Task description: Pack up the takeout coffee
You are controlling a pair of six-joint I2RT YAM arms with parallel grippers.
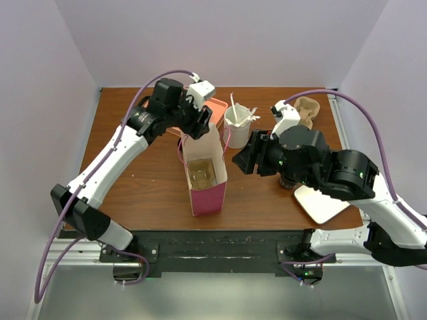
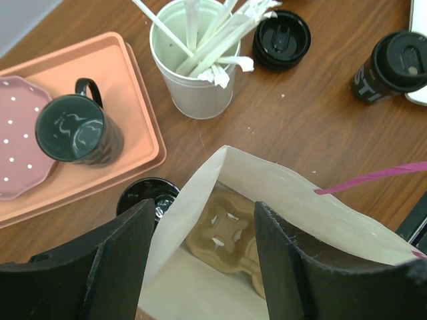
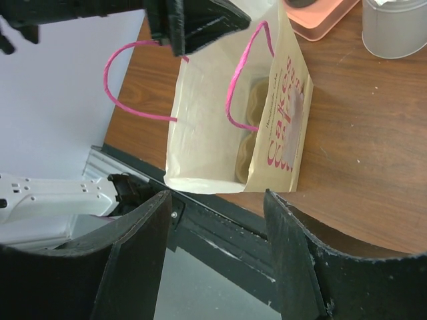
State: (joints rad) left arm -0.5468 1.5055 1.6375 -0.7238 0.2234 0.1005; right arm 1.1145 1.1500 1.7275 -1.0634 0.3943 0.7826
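The takeout coffee (image 2: 393,67), a black lidded cup with white lettering, stands on the table right of the bag in the left wrist view. From above it is hidden under my right arm. A pink-and-cream paper bag (image 1: 203,175) stands open at the table's middle, with a cardboard cup carrier (image 2: 230,233) at its bottom. My left gripper (image 1: 200,124) is at the bag's back rim. Its jaws are apart and straddle the bag's side wall (image 2: 180,220) without pinching it. My right gripper (image 1: 241,160) hovers open and empty right of the bag (image 3: 220,100).
A white cup of stirrers (image 1: 238,124) and a loose black lid (image 2: 281,40) sit behind the bag. An orange tray (image 2: 133,100) holds a dark mug (image 2: 77,130) and a pink plate (image 2: 17,140). A plain black cup (image 2: 143,197) stands by the bag, and a white plate (image 1: 320,203) lies front right.
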